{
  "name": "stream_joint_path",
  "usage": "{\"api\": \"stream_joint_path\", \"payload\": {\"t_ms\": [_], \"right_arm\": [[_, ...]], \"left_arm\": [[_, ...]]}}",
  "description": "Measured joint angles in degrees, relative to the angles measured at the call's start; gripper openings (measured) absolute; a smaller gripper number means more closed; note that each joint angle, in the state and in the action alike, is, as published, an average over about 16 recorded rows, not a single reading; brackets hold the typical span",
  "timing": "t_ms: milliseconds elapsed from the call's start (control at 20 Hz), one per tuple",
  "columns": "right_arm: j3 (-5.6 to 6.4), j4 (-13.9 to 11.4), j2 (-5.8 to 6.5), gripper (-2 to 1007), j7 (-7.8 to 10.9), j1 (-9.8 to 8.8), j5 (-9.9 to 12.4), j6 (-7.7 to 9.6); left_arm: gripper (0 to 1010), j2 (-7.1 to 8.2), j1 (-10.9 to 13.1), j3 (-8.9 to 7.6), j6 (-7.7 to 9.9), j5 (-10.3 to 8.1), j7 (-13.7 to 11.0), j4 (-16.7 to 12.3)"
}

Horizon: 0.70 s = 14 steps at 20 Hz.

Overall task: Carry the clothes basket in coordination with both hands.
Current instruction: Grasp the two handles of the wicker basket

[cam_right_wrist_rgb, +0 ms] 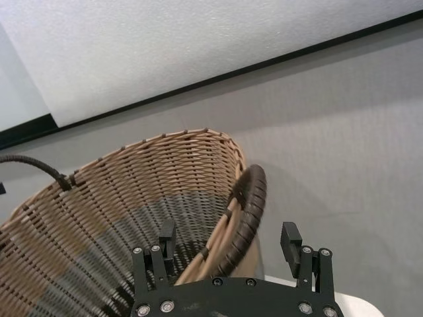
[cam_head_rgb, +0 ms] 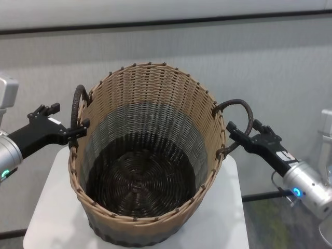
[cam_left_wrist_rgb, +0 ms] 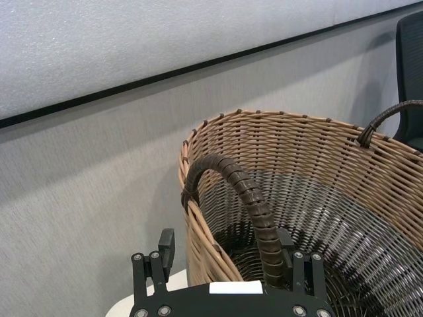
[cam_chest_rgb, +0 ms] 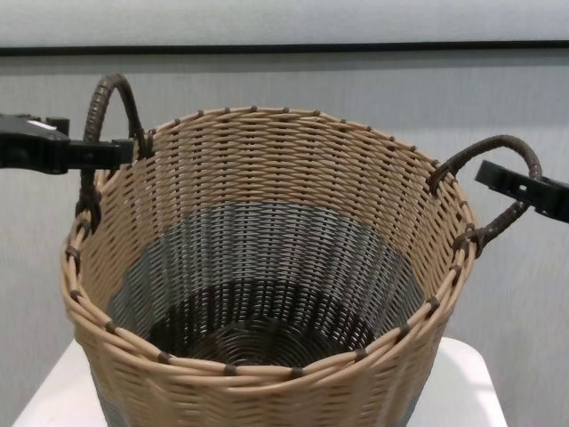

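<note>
Grey wall behind, a dark horizontal strip running across it up high, and down front a white table (cam_head_rgb: pixel 52 207) carrying the clothes basket (cam_head_rgb: pixel 148 155), which stands upright and fills most of the tabletop, its base close to the near edge. It is woven wicker: tan around the upper wall, a grey band through the middle, dark brown at the bottom, and the inside is open to view right down to the spiral weave of the floor. Over on the left, the left gripper (cam_head_rgb: pixel 78 129) reaches in level from the side, black fingers spread wide, and the left loop handle (cam_head_rgb: pixel 78 106) stands up right at its fingertips; from the left wrist view that wrapped brown handle (cam_left_wrist_rgb: pixel 248 211) arches up out of the rim and comes down between the two fingers (cam_left_wrist_rgb: pixel 165 247), with space showing on one side, so nothing is clamped. On the right, the right gripper (cam_head_rgb: pixel 233 136) comes in at a slant, jaws equally wide, its tips poked up against the right loop handle (cam_head_rgb: pixel 241 122); the right wrist view shows that handle (cam_right_wrist_rgb: pixel 248 211) sitting between the spread fingers (cam_right_wrist_rgb: pixel 291 238), again unpinched. From the chest view both black grippers flank the basket at handle height, left (cam_chest_rgb: pixel 120 153) and right (cam_chest_rgb: pixel 489 173), one to each loop.
</note>
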Motion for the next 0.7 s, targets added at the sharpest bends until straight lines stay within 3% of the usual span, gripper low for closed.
{"api": "stream_joint_path", "payload": {"t_ms": [300, 700], "right_arm": [[-0.18, 2.32, -1.89, 1000, 1.94, 2.31, 0.31, 0.87], [-0.2, 3.12, -2.97, 1001, 2.95, 3.37, -0.4, 1.86]], "left_arm": [[999, 0.0, 0.0, 0.0, 0.0, 0.0, 0.0, 0.0], [999, 0.0, 0.0, 0.0, 0.0, 0.0, 0.0, 0.0]]}}
